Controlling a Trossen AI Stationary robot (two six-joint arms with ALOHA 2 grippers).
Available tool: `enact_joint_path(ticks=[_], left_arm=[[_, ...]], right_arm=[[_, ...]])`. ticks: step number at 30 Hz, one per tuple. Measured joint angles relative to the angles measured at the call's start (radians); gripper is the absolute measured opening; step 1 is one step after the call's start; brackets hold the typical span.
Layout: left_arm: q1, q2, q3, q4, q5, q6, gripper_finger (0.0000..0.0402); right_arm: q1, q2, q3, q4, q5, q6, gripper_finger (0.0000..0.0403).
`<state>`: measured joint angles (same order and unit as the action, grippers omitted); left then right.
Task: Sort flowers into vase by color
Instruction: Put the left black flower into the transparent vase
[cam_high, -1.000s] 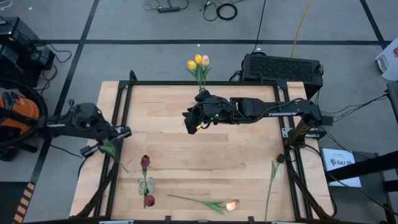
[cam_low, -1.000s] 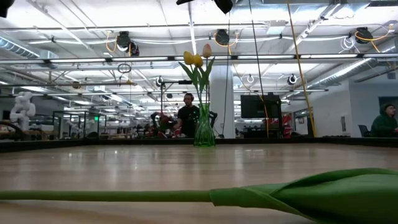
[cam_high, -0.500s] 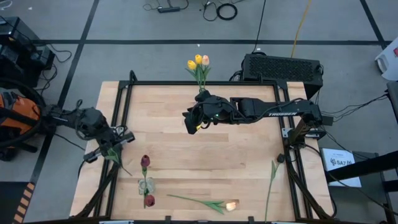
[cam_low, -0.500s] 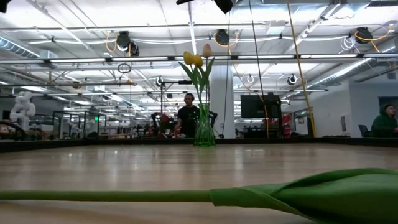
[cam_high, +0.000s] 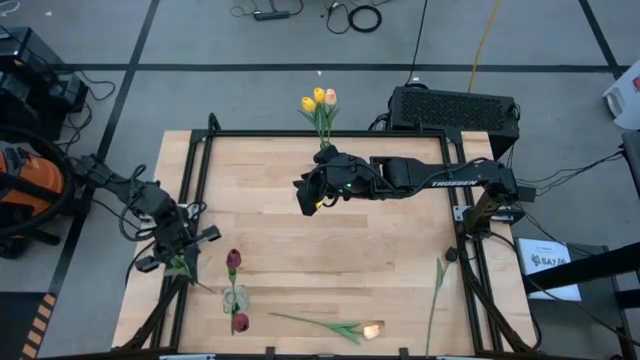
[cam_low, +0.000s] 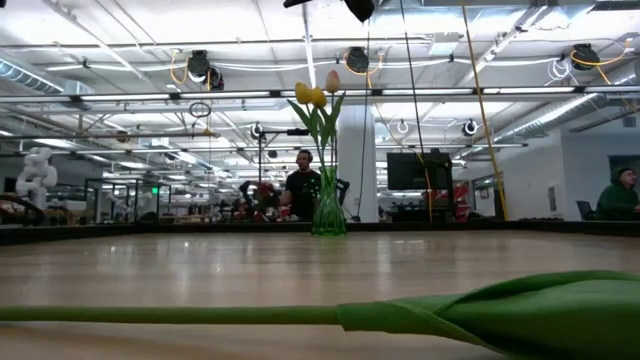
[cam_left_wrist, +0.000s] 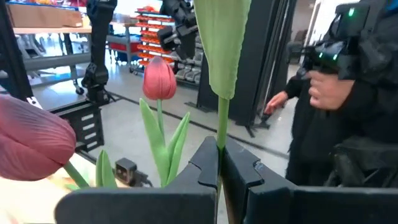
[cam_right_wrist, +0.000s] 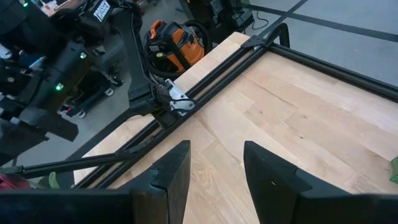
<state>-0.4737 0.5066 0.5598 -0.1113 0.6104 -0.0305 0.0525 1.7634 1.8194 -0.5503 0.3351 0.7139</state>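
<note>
My left gripper (cam_high: 180, 256) is over the table's left edge, shut on a tulip's green stem (cam_left_wrist: 221, 134). The tulip's leaf (cam_left_wrist: 222, 43) shows; its head does not. Just beyond stands a small clear vase (cam_high: 235, 297) with two dark red tulips (cam_high: 233, 260) (cam_left_wrist: 158, 78). A green glass vase (cam_low: 328, 215) at the far edge holds two yellow tulips and a peach one (cam_high: 318, 99). A peach-headed tulip (cam_high: 330, 326) lies flat near the front edge. My right gripper (cam_high: 305, 195) hangs open and empty over the table's middle (cam_right_wrist: 214, 165). My left gripper pinches the thin green stem (cam_left_wrist: 219, 146) between its two fingers, just below the leaf. The fingers lie across the stem. The tulip is lifted clear of the table. Its stem end (cam_high: 203, 288) sticks out toward the small vase.
Another tulip (cam_high: 437, 285) lies along the black frame rail at the table's right edge. Black frame rails (cam_high: 195, 170) run along the table's sides. A person (cam_left_wrist: 348, 106) stands beyond the table in the left wrist view. The bare wood in the middle (cam_high: 340, 250) holds nothing.
My left gripper has moved toward the table's near edge, toward the small vase with the red tulips. It has turned as it went and has carried the tulip along, still shut on the stem.
</note>
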Motion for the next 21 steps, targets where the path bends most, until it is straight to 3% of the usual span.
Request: enact_joint_path(ticks=[5, 21], left_arm=[[-0.038, 0.045, 0.0, 0.0, -0.045, 0.055, 0.0003], [-0.046, 0.134, -0.002, 0.062, -0.053, 0.063, 0.0003]], right_arm=[[0.0, 0.0, 0.0, 0.0, 0.0, 0.0, 0.0141], [0.0, 0.0, 0.0, 0.0, 0.0, 0.0, 0.0141]])
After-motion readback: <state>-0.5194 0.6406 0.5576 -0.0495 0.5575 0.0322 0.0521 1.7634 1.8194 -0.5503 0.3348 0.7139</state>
